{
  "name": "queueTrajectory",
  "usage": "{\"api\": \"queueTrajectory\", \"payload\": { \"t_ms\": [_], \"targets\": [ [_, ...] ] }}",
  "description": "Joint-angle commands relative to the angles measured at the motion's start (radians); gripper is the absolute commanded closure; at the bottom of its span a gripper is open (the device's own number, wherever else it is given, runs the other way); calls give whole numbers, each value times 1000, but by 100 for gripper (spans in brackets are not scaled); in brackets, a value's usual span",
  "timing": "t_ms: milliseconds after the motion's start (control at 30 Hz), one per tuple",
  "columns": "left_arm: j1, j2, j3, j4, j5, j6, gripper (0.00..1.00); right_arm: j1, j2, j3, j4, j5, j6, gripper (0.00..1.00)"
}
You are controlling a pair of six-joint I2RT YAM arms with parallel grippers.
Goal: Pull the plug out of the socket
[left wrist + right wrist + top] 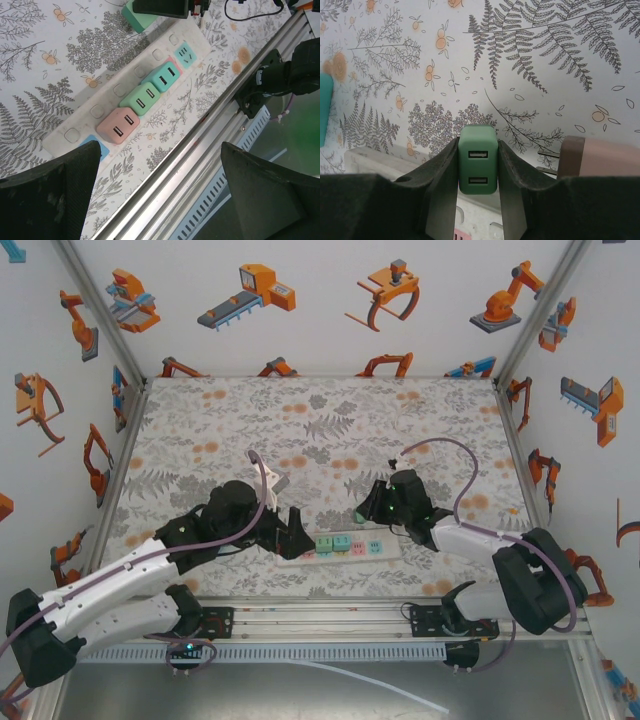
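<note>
The right gripper [478, 145] is clenched on the green USB plug [478, 159]. Its two fingers [442, 185] press the plug's flat sides, and the face with the two USB ports points at the wrist camera. In the left wrist view this green USB plug [136, 17] sits just past the far long edge of the white power strip [95, 107], beside it rather than over a socket, so it looks free of the strip. Whether it touches the table [300, 420] I cannot tell. From above, the right gripper [368, 508] is just behind the right half of the power strip [350, 543]. Three adapters stand plugged in a row on the strip: a pink adapter [118, 126], a light green adapter [141, 99] and a teal adapter [164, 77]. A brown plug [585, 157] lies just right of the right gripper, its prongs pointing toward the fingers. The left gripper [160, 150] is released, its jaws wide apart with nothing between them. It hangs at the strip's left end, near the pink adapter.
</note>
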Motion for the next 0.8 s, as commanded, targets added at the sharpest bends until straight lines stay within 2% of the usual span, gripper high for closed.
{"api": "queueTrajectory", "payload": {
  "t_ms": [0, 167, 367, 600, 767],
  "targets": [
    [-3, -16, -15, -10, -29, 14, 3, -2, -10, 8, -54, 42, -25, 62],
    [-3, -18, -21, -10, -38, 10, 3, -1, -51, 20, -116, 64, -68, 56],
    [-3, -23, -23, -28, -77, 2, 3, -2, -108, 29, -178, 96, -100, 55],
    [-3, -52, -23, -119, -232, -48, 3, -1, -228, 66, -267, 126, -191, 55],
    [6, -99, -52, -149, -327, -113, 3, -1, -347, 110, -277, 90, -369, 56]
  ]
}}
